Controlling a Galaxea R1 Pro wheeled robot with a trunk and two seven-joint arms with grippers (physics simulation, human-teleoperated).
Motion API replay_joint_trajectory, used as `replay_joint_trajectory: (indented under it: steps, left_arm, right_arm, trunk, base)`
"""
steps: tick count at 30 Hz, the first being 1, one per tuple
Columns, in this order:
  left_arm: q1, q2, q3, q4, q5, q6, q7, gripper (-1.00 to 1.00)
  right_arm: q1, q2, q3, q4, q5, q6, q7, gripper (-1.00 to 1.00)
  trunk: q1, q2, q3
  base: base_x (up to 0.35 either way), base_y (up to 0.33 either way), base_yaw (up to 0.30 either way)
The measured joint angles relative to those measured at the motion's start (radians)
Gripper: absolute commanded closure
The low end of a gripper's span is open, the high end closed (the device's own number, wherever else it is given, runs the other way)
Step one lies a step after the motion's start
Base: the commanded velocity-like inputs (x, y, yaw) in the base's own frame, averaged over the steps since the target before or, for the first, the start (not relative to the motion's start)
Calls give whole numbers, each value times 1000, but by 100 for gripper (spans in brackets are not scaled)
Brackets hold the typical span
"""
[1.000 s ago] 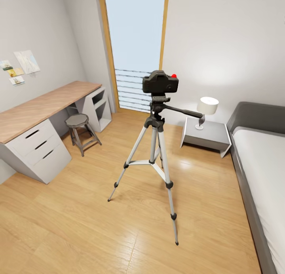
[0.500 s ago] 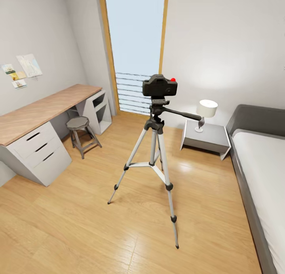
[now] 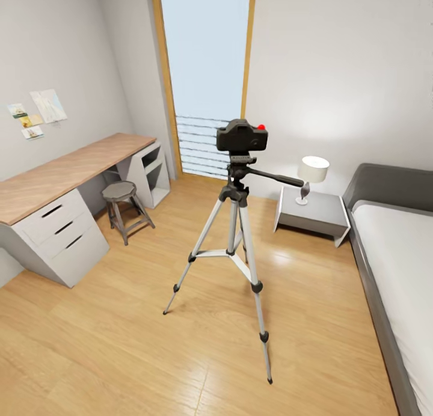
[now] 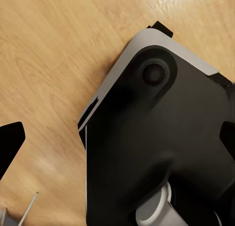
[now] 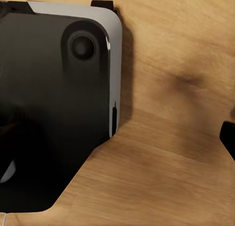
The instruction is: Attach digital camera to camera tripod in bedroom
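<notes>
The bed [image 3: 394, 253], right of the camera tripod [image 3: 236, 235], is cut off by the picture's edge. The desk [image 3: 54, 175] runs off the opposite edge. The wall papers [image 3: 36, 112] above it are too small to read.

Home bedroom: bed [image 3: 394, 253]; nightstand [image 3: 313, 214]; desk [image 3: 60, 169]

A wood plank floor [image 3: 120, 344] carried everything in the room. The camera tripod [image 3: 235, 247] stood on it near the middle, its three black feet spread apart on the planks. To one side, a grey stool [image 3: 123, 208] stood on the floor just beside a wood-topped desk [image 3: 54, 181] set along the wall. On the other side, a white nightstand [image 3: 313, 214] and a grey bed [image 3: 391, 266] rested on the floor, close together.
</notes>
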Motion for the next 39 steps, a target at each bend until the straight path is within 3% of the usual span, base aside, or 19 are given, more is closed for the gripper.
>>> replay_joint_trajectory:
  steps: [39]
  left_arm:
    - [0, 0, 0, 0, 0, 0, 0, -100]
  right_arm:
    - [0, 1, 0, 0, 3, -1, 1, -100]
  trunk:
    - [0, 0, 64]
  base:
    - [0, 0, 0]
